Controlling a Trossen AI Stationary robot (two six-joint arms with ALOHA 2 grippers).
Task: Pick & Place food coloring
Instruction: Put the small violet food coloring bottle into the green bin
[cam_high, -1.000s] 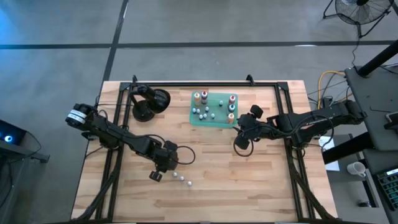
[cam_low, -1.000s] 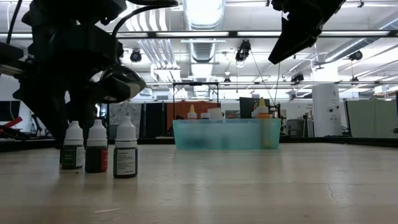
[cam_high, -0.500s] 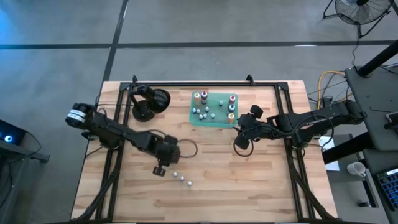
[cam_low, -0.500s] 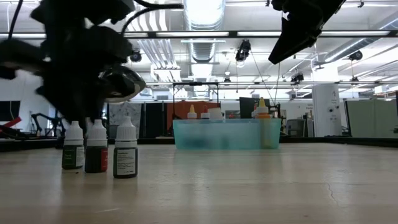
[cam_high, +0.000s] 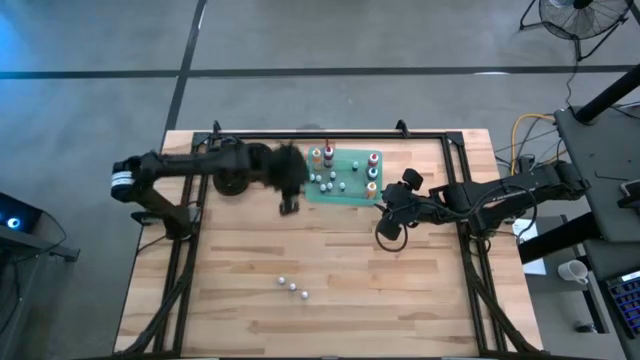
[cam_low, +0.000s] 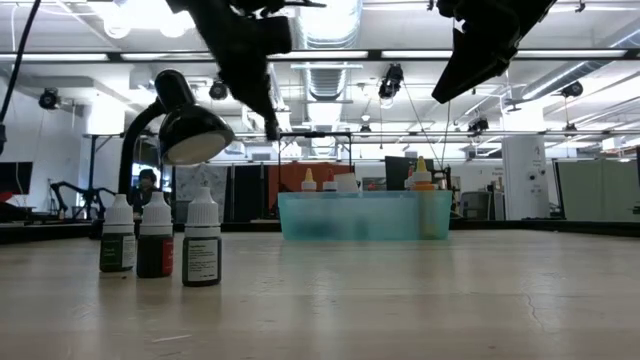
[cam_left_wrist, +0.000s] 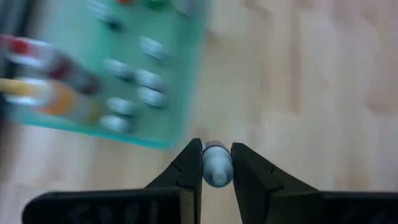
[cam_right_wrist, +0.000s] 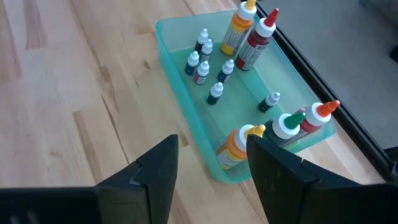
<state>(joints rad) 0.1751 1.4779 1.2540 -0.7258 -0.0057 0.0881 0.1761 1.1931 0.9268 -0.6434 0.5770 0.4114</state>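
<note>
While three small bottles (cam_high: 292, 287) wait on the wooden table (cam_high: 420, 290), the left tool (cam_left_wrist: 216, 163) grips one round-topped white-capped bottle (cam_left_wrist: 216, 169) beside the translucent green tray (cam_high: 340, 190) — placement pending. Right tool (cam_right_wrist: 208, 163) idles open near the tray, whose glossy plastic holds several bottles.

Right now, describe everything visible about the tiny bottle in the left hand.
The tiny round-topped bottle has a white ribbed cap on a darker body. It is pinched between the two dark fingers of the left hand, which is shut on it. It hangs in the air above bare wood, just short of the translucent green plastic tray, touching nothing but the fingers.
</note>
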